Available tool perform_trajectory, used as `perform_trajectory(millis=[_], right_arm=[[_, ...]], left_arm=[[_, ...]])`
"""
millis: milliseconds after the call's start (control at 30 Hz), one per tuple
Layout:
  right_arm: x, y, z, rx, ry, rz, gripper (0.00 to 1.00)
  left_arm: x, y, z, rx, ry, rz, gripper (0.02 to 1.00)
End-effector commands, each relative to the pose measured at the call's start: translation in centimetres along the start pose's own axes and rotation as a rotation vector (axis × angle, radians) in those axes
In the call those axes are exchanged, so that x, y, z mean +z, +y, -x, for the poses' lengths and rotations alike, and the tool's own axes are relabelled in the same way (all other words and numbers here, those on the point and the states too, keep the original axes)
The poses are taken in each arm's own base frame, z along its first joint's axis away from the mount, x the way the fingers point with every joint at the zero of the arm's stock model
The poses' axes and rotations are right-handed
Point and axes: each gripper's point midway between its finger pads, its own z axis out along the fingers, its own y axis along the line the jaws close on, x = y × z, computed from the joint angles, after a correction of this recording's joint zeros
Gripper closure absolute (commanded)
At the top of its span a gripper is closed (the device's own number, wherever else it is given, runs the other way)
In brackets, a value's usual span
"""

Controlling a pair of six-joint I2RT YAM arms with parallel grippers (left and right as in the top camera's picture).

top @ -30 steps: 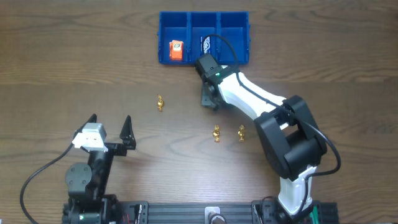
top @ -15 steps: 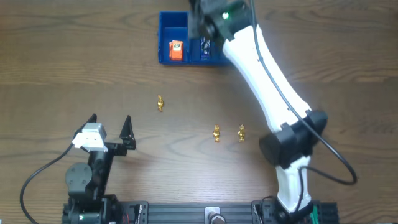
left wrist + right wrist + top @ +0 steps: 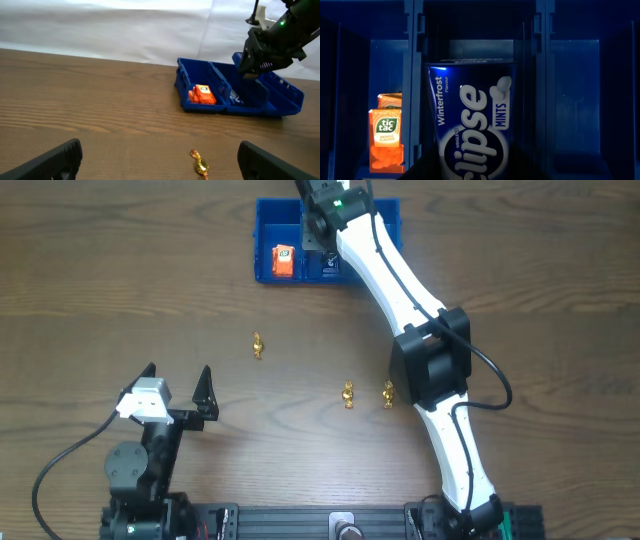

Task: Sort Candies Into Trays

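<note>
My right gripper hangs over the middle compartment of the blue three-part tray, shut on a blue mint tin. Behind the tin, the edge of a second blue tin lies in that compartment. An orange candy box rests in the left compartment, and it also appears in the right wrist view. Three gold-wrapped candies lie on the table: one at the left and two side by side. My left gripper stands open near the front left, nothing between its fingers.
The wooden table is bare around the candies. The tray's right compartment holds nothing I can see. The right arm's white links stretch from the front right up past the two paired candies. In the left wrist view one gold candy lies close ahead.
The right arm rose from the table just below the tray and swung up over the tray's middle compartment. The left arm has not moved.
</note>
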Motion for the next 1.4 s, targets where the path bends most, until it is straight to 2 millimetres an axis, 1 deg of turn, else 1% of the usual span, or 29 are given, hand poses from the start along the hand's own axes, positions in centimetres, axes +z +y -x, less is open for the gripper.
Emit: perform_trajectory(millis=[33,67,100,133,200,233,300,367,400,467,500,533,600,633,667,700,733,833,900,1000,1233,1333,1400], right_arm=[[0.0,-0.2,0.3,-0.008,-0.008,-0.001,0.025],[-0.1,-0.2,0.4,-0.008,-0.008,-0.001,0.001],[-0.5,-0.1,0.5,-0.009,-0.014,0.002,0.003],[-1.3,0.2,0.8,-0.01,-0.027,0.01,0.003],[-3.3,0.6,1.5,-0.015,-0.061,0.019,0.003],[-4.6,1.1,1.6,-0.022,-0.077,0.026,0.003],[-7.1,2.3,1.5,-0.044,-0.094,0.05,0.003],[-9.7,4.0,0.3,-0.083,-0.091,0.073,0.003],[-11.0,5.6,-1.3,-0.122,-0.072,0.089,0.003],[-11.7,7.7,-3.5,-0.173,-0.04,0.1,0.003],[-11.8,8.8,-5.0,-0.192,-0.017,0.105,0.003],[-11.6,9.6,-6.3,-0.206,0.004,0.104,0.003],[-10.5,11.0,-9.8,-0.223,0.065,0.091,0.003],[-9.6,11.4,-11.8,-0.224,0.099,0.076,0.003],[-8.7,11.7,-13.5,-0.231,0.128,0.073,0.003],[-8.0,12.1,-14.7,-0.238,0.151,0.078,0.003],[-6.9,12.7,-16.4,-0.252,0.183,0.097,0.003],[-4.3,12.9,-19.7,-0.244,0.239,0.097,0.001],[-2.8,12.7,-20.8,-0.225,0.269,0.074,0.001],[-1.4,12.9,-21.3,-0.216,0.274,0.068,0.014],[0.1,13.7,-22.4,-0.21,0.294,0.086,0.069],[0.3,13.9,-22.3,-0.205,0.289,0.09,0.115],[0.4,14.0,-22.3,-0.201,0.286,0.093,0.172]], left_arm=[[0.1,0.2,-1.6,0.004,0.042,0.001,0.023],[0.1,0.2,-1.6,0.004,0.042,0.001,0.02],[0.1,0.2,-1.6,0.004,0.042,0.001,0.02],[0.1,0.2,-1.6,0.004,0.042,0.001,0.02],[0.1,0.2,-1.6,0.004,0.042,0.001,0.02],[0.1,0.2,-1.6,0.004,0.042,0.001,0.02],[0.1,0.2,-1.6,0.004,0.042,0.001,0.02],[0.1,0.2,-1.6,0.004,0.042,0.001,0.02],[0.1,0.2,-1.6,0.004,0.042,0.001,0.02],[0.1,0.2,-1.6,0.004,0.042,0.001,0.02],[0.1,0.2,-1.6,0.004,0.042,0.001,0.02],[0.1,0.2,-1.6,0.004,0.042,0.001,0.023],[0.1,0.2,-1.6,0.004,0.042,0.001,0.023],[0.1,0.2,-1.6,0.004,0.042,0.001,0.02],[0.1,0.2,-1.6,0.004,0.042,0.001,0.02],[0.1,0.2,-1.6,0.004,0.042,0.001,0.02],[0.1,0.2,-1.6,0.004,0.042,0.001,0.02],[0.1,0.2,-1.6,0.004,0.042,0.001,0.02],[0.1,0.2,-1.6,0.004,0.042,0.001,0.02],[0.1,0.2,-1.6,0.004,0.042,0.001,0.02],[0.1,0.2,-1.6,0.004,0.042,0.001,0.02],[0.1,0.2,-1.6,0.004,0.042,0.001,0.02],[0.1,0.2,-1.6,0.004,0.042,0.001,0.02]])
